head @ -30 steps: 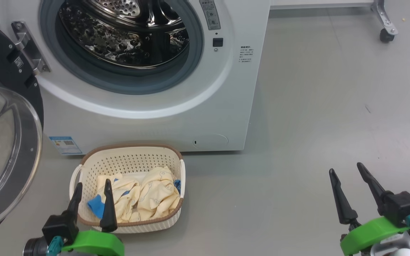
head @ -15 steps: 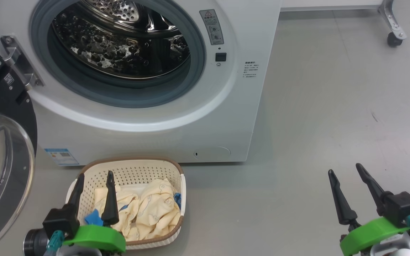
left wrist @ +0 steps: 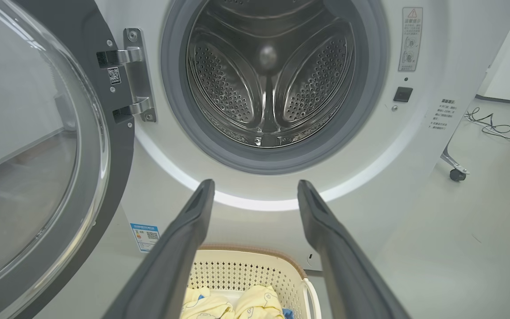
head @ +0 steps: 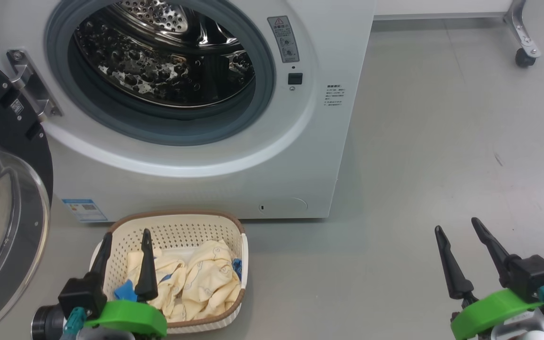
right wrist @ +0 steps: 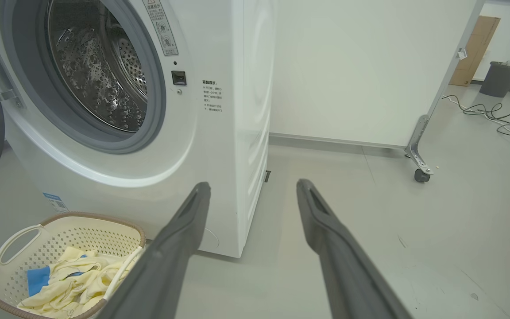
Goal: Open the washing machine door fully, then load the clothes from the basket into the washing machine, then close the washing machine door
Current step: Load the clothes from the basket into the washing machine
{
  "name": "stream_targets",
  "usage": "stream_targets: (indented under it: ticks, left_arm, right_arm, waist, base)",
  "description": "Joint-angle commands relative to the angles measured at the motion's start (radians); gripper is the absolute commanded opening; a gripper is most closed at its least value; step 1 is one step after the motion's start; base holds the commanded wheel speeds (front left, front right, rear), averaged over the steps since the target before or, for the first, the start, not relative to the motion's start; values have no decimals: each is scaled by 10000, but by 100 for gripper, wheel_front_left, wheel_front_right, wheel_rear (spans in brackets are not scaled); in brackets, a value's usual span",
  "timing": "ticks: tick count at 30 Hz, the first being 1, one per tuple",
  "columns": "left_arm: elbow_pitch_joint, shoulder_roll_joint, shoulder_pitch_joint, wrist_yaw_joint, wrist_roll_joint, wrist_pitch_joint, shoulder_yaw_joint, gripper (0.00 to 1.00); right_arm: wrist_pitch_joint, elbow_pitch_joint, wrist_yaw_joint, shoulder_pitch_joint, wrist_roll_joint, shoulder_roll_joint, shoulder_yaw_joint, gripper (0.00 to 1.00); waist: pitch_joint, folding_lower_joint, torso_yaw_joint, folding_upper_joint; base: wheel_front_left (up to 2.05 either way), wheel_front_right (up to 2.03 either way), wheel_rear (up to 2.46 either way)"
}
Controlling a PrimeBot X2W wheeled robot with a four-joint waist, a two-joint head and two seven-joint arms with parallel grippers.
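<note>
Since the earlier head picture the whole view has slid, with the washing machine (head: 234,189) and the basket (head: 177,233) both sitting lower. I put that down to the camera moving, not the things, though the left gripper (head: 127,233) now overlaps a little more of the basket. The clothes (head: 206,278) lie heaped in the basket, cream with blue patches, and none are loaded yet. The basket stands on the floor (head: 418,141) just in front of the machine, below the empty drum (head: 158,61). To the left, the washing machine door (head: 7,189) is swung well out, its glass bowl close beside my left arm. My left jaws stand wide and empty over the near left part of the basket. The right gripper (head: 456,225) is also wide and empty, well apart over bare floor to the right. My first worry is a finger coming down on the brown rim or catching in the perforated wall. The basket looks light, so it would slide or tip instead of giving up the cloth. A shallow pinch could lift one garment and drag the rest over the edge onto the floor. Swinging left on the way up could knock the door partly shut. A trailing sleeve left across the grey gasket (head: 262,94) would later foul the door closing.
</note>
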Motion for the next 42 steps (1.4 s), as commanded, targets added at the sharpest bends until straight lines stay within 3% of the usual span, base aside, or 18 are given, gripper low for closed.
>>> stream_targets:
  ticks: [1,11,20,31,42]
  left_arm:
    - [-240,58,-240,-25,94,-67,345,100]
    - [410,52,-362,-69,306,-67,71,100]
    - [3065,379,-1823,-311,642,296,-330,100]
    - [7298,957,-5092,-965,916,1061,-803,100]
    - [9240,1737,-7260,-1274,386,1531,-503,100]
  right_arm:
    - [20,-259,104,-331,60,-141,185,100]
    - [39,-268,104,-331,150,-141,275,100]
    - [70,-474,104,-700,153,-141,347,100]
    - [-97,-1089,104,-2021,70,-141,817,100]
    - [-447,-1853,104,-2984,668,-141,1216,100]
  waist:
    - [-12,0,7,0]
    - [107,0,13,0]
    - [1087,0,-137,0]
    - [3734,0,-928,0]
    - [7169,0,-1920,0]
  base:
    - [0,0,0]
    - [0,0,0]
    - [0,0,0]
    - [0,0,0]
    - [0,0,0]
